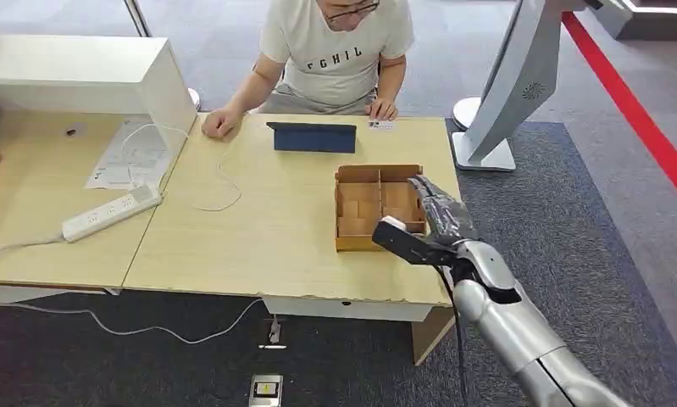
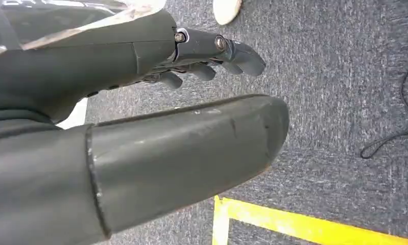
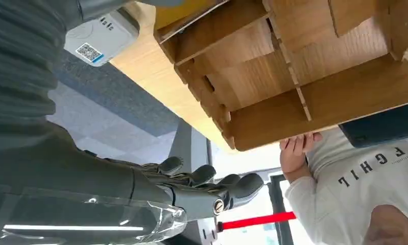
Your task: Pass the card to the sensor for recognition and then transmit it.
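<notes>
Grey carpet surrounds the counter (image 1: 258, 229). Right robot hand (image 1: 428, 222), fingers apart and empty, overlaps the divided wooden box (image 1: 364, 206). Left robot hand (image 2: 212, 56) hangs over carpet, fingers loosely spread, empty. Card (image 1: 382, 125) lies far right, by a person's hand (image 1: 383, 109), hard to make out.

A light wooden desk (image 1: 258, 229) stands on grey carpet (image 1: 572, 220), where a red stripe (image 1: 631, 110) crosses the far right corner.
</notes>
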Robot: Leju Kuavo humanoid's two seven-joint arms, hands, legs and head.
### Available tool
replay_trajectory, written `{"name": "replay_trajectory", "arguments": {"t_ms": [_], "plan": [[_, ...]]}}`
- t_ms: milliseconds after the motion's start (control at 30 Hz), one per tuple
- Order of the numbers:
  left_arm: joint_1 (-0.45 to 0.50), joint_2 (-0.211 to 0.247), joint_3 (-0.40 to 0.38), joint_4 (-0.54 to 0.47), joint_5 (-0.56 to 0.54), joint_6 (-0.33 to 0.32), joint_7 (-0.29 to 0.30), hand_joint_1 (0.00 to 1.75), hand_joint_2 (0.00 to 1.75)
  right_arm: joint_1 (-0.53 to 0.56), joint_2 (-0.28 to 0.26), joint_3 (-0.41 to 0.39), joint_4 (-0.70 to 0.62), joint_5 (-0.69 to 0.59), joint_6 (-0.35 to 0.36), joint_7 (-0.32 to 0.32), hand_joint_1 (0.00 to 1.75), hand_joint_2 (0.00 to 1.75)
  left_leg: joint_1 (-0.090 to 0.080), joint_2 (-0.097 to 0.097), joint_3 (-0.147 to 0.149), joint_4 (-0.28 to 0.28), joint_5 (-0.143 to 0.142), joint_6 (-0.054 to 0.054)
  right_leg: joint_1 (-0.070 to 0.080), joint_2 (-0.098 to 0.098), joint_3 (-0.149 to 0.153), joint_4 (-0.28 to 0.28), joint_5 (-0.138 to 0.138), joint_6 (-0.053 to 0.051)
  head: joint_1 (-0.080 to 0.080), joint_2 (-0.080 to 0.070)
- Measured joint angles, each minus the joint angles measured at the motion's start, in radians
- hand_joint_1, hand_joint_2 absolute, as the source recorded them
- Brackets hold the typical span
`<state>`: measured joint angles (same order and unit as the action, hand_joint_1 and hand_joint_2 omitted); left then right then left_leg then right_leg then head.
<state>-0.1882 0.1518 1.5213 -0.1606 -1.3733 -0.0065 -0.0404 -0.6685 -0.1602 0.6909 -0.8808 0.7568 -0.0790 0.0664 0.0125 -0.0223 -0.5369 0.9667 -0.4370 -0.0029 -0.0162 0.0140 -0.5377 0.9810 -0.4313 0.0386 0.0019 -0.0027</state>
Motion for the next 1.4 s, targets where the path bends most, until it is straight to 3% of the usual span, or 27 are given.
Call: {"name": "replay_trajectory", "arguments": {"t_ms": [1400], "plan": [[0.000,0.000,0.000,0.000,-0.014,0.019,-0.021,0.00,0.00,-0.051,0.043,0.056,0.169,-0.071,-0.024,-0.061,0.00,1.75,0.000,0.000,0.000,0.000,0.000,0.000,0.000,0.000,0.000,0.000,0.000,0.000,0.000,0.000]]}}
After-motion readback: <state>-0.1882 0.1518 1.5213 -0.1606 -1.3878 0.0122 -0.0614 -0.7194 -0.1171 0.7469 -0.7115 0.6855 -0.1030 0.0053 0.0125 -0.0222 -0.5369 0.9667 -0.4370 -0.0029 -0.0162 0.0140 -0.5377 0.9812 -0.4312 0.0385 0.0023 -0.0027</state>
